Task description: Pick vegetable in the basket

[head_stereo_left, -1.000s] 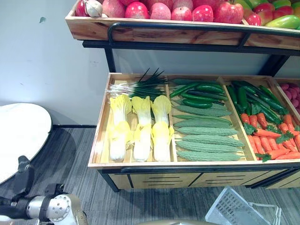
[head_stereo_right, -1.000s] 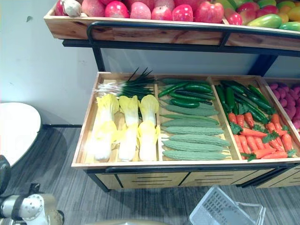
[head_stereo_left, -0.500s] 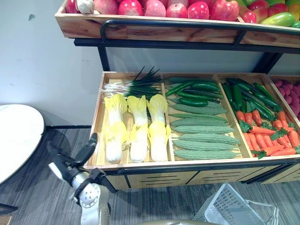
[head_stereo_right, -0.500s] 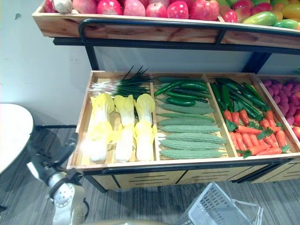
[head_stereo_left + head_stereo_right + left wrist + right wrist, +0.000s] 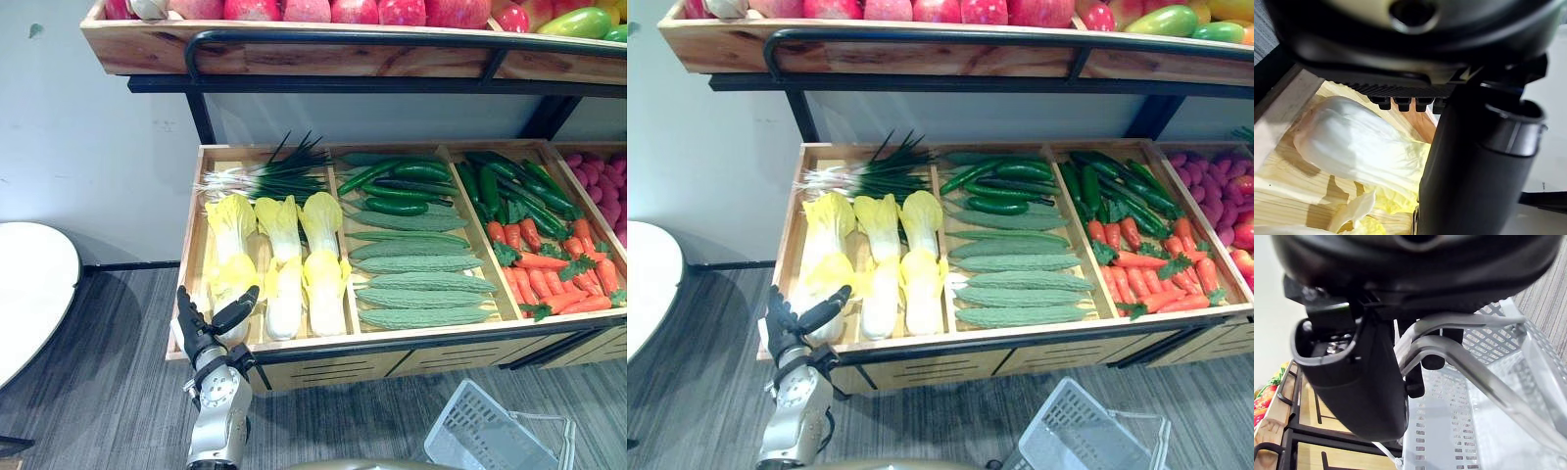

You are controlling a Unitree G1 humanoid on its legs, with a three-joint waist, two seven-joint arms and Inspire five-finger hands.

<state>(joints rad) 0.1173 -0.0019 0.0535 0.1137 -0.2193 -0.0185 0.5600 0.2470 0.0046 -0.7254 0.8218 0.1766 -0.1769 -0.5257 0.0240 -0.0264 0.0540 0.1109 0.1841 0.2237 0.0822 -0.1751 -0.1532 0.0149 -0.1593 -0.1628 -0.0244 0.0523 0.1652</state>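
Note:
Several pale yellow napa cabbages (image 5: 279,255) lie in the left compartment of the lower wooden tray (image 5: 192,257). My left hand (image 5: 204,327) is open at the tray's front left corner, fingers raised just before the nearest cabbage (image 5: 1347,144), with nothing held. In the left wrist view its thumb (image 5: 1476,166) stands beside that cabbage. A grey mesh basket (image 5: 475,431) hangs low at the right, below the tray. My right hand (image 5: 1354,382) is shut on the basket's handle (image 5: 1469,369).
Scallions (image 5: 269,176) lie behind the cabbages. Bitter gourds (image 5: 416,284) and green peppers (image 5: 402,191) fill the middle compartment, carrots (image 5: 554,284) the right one. An upper shelf (image 5: 294,54) of fruit overhangs the back. A white round table (image 5: 29,294) stands at the left.
My left arm has come up from the lower left and moved right to the tray's front left corner. The camera has also shifted. The basket stays low at the right.

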